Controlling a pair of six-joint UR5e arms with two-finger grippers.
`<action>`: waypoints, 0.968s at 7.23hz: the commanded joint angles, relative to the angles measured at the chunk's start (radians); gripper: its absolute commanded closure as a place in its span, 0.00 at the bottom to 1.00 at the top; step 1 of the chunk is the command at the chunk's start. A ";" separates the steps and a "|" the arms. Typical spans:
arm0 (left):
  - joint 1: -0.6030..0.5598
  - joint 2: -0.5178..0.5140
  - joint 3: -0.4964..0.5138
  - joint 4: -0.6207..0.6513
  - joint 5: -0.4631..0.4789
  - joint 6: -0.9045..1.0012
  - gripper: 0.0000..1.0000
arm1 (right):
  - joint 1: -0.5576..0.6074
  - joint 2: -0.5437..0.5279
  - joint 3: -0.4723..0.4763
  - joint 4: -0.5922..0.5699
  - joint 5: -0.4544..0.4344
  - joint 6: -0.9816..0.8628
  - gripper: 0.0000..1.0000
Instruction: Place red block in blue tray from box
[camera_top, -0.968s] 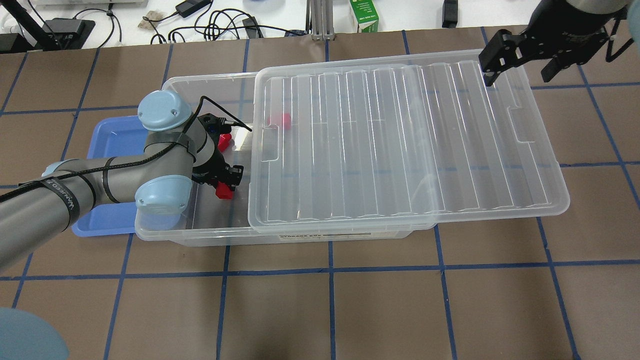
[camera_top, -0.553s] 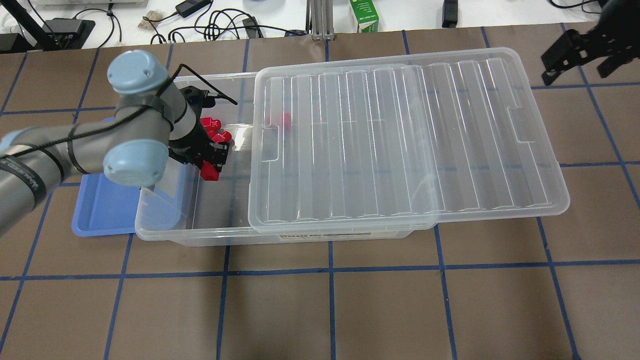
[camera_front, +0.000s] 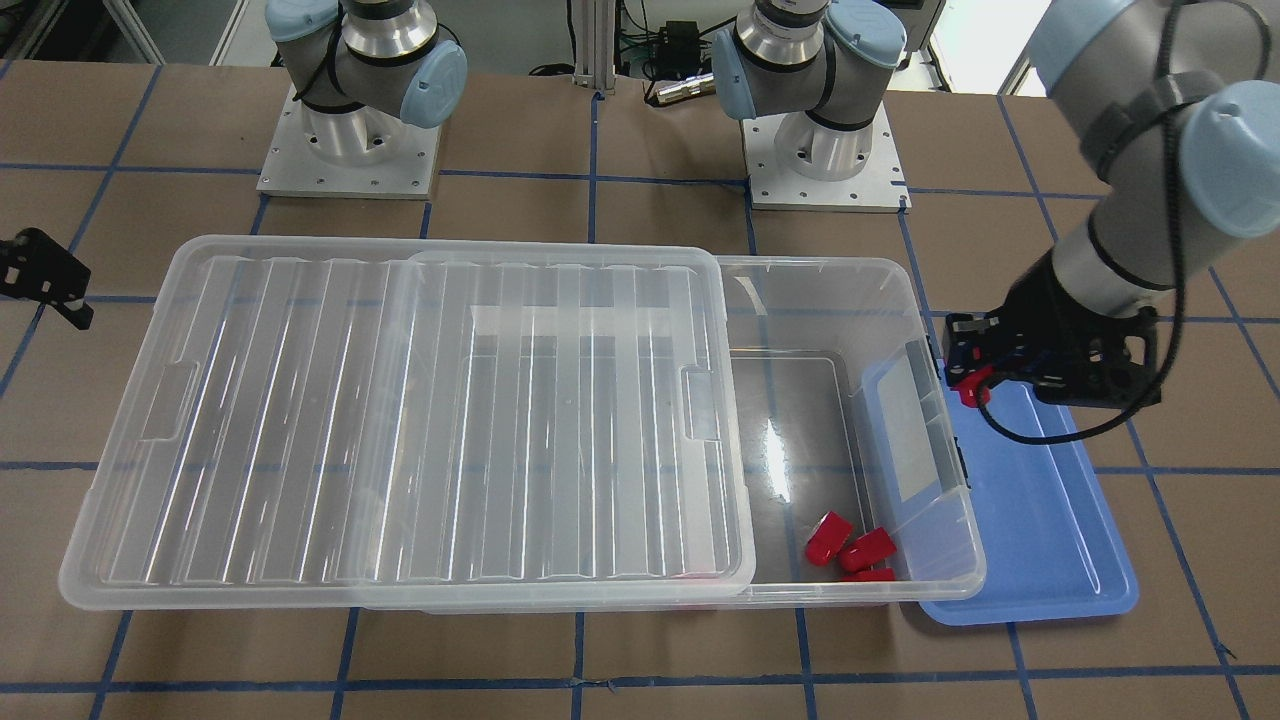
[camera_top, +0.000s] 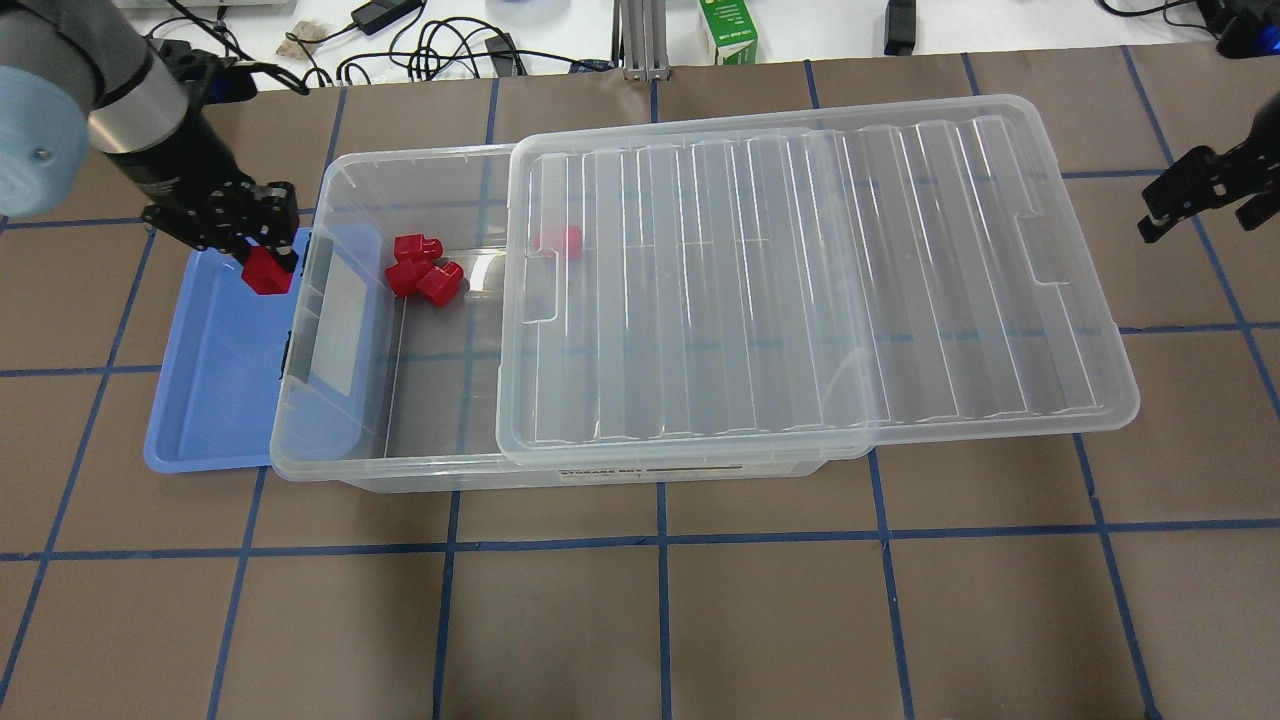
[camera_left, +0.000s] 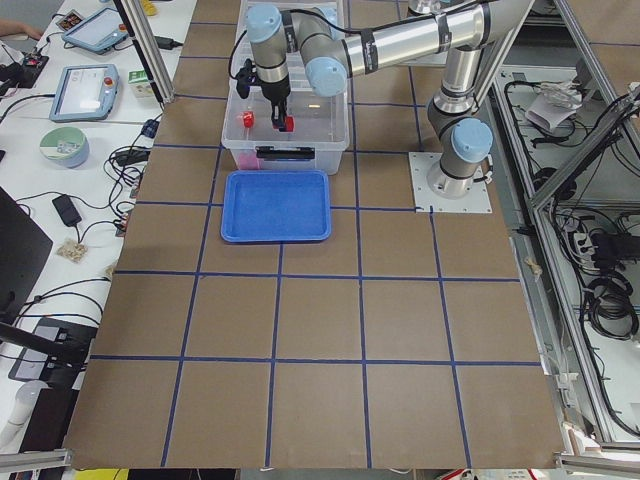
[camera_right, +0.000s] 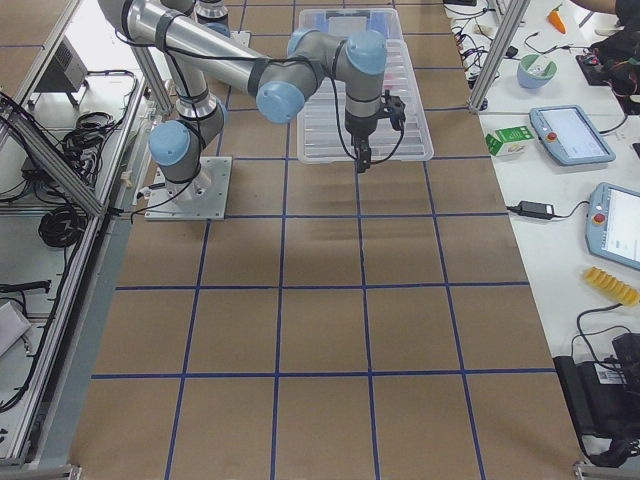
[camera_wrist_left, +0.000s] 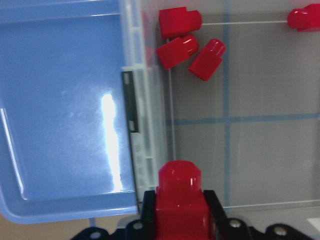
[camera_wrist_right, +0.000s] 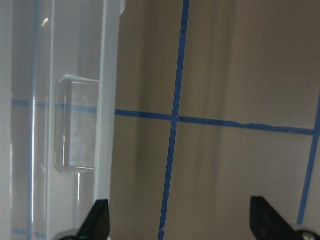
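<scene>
Red block (camera_wrist_left: 179, 187) points narrow-end down from left tool (camera_wrist_left: 179, 204).

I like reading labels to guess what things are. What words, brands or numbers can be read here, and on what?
"STORAGE BOX", probably: sticker strip on the clear storage box's long side wall; its remaining print is too small.
Green carton: white print, too small to read.
Handheld screens on the side bench: blurred, unreadable.
Nothing else shows text.
</scene>
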 joint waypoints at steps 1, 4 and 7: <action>0.146 -0.066 -0.070 0.137 -0.005 0.157 0.93 | -0.002 0.074 0.085 -0.128 -0.002 -0.007 0.00; 0.184 -0.184 -0.263 0.503 -0.005 0.225 0.87 | 0.006 0.062 0.089 -0.146 -0.016 0.008 0.00; 0.184 -0.209 -0.261 0.513 -0.008 0.196 0.27 | 0.059 0.052 0.094 -0.146 0.004 0.051 0.00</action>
